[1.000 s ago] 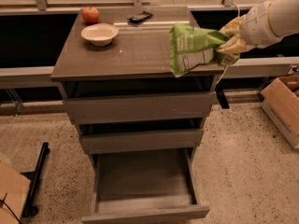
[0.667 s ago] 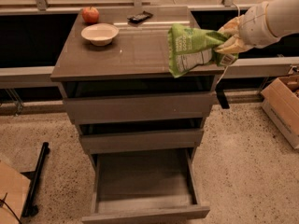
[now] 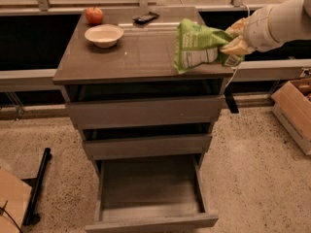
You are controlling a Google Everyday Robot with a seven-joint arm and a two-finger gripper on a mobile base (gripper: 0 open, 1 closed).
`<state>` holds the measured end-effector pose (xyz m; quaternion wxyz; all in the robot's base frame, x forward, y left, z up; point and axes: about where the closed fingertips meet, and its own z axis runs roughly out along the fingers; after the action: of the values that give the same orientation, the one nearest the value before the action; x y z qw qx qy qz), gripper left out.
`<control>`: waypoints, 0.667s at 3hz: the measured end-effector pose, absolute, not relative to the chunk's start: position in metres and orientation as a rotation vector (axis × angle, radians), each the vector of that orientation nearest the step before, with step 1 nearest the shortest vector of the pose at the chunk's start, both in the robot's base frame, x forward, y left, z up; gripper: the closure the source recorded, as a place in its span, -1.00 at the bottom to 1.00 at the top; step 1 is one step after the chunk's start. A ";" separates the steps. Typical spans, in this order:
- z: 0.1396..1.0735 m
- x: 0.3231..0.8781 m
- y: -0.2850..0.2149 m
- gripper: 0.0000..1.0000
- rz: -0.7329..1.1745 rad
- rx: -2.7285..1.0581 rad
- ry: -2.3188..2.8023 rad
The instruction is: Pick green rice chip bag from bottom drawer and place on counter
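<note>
The green rice chip bag (image 3: 195, 46) hangs over the right front part of the counter (image 3: 131, 52), its lower edge at or just above the surface. My gripper (image 3: 234, 42) comes in from the right and is shut on the bag's right edge. The bottom drawer (image 3: 150, 191) stands pulled out below, with nothing in it.
A white bowl (image 3: 103, 34), a red apple (image 3: 94, 15) and a small dark object (image 3: 145, 18) sit on the back of the counter. A cardboard box (image 3: 295, 110) stands on the floor at right. A black bar (image 3: 38, 186) and a cardboard piece lie at lower left.
The bag and gripper have shifted slightly left, further over the counter.
</note>
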<state>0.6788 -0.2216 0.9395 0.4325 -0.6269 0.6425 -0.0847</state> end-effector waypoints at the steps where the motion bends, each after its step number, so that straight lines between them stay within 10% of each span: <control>1: 0.947 0.716 -0.208 1.00 -0.250 -1.419 1.571; 2: 0.948 0.751 -0.187 1.00 -0.224 -1.316 1.524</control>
<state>0.7505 -0.1871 0.9478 0.5291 -0.5512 0.6383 -0.0937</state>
